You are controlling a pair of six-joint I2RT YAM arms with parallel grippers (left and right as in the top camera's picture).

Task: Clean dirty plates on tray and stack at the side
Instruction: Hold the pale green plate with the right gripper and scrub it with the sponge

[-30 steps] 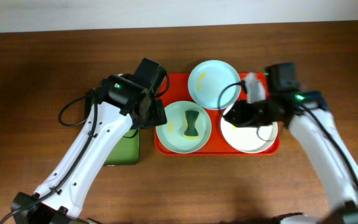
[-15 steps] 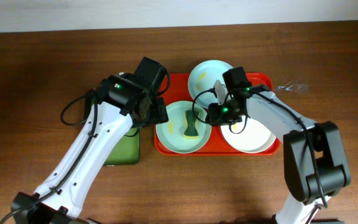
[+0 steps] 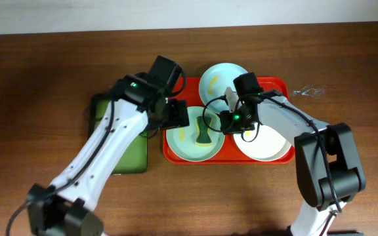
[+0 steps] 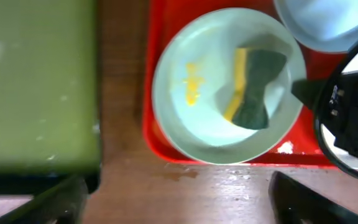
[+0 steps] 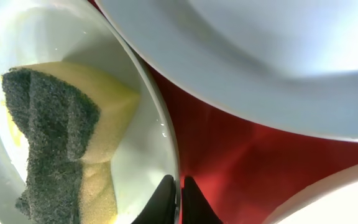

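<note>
The red tray holds three plates. A mint-blue plate at its left carries a yellow-and-dark-green sponge and a yellow smear. A second mint-blue plate lies at the back and a white plate at the right. My right gripper is shut on the right rim of the sponge plate, one finger on each side. My left gripper is open and empty above that plate's left edge.
A smaller green tray with a black rim lies left of the red tray, partly under my left arm; it also shows in the left wrist view. A crumpled bit of clear film lies on the wood to the right.
My right gripper swung from over the white plate to the sponge plate's rim and closed there. My left arm has moved right, toward the red tray.
</note>
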